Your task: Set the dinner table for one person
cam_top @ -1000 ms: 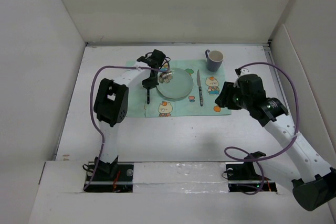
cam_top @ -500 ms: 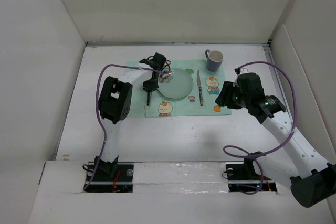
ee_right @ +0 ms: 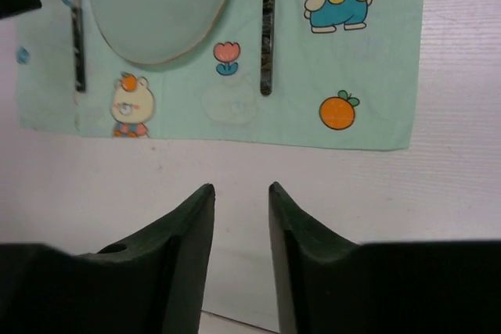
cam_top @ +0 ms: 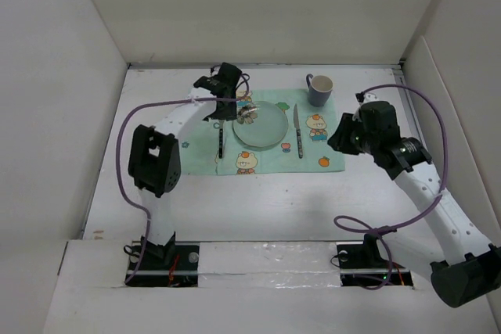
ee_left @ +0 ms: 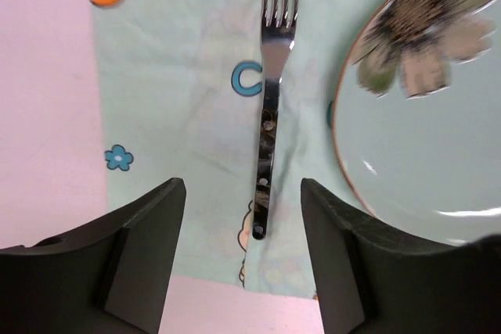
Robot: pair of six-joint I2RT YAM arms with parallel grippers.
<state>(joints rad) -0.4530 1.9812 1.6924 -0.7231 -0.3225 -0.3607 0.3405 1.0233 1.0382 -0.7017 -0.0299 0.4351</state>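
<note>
White dinner table (ee_right: 352, 193) under right tool (ee_right: 240, 186) (jaws nearly closed); left tool (ee_left: 241, 182) spread over fork (ee_left: 270, 115)

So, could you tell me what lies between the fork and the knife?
The plate sits between fork and knife on the mat, clearest in the top view.

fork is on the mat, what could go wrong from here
1. The left tool hangs open right above the fork; pulling away low could knock it askew or into the plate beside it.
2. A dragging finger could tug the cloth mat and shift everything on it.
3. The right tool is nearly closed near the mat's edge; a careless sweep might clip the knife.
</note>
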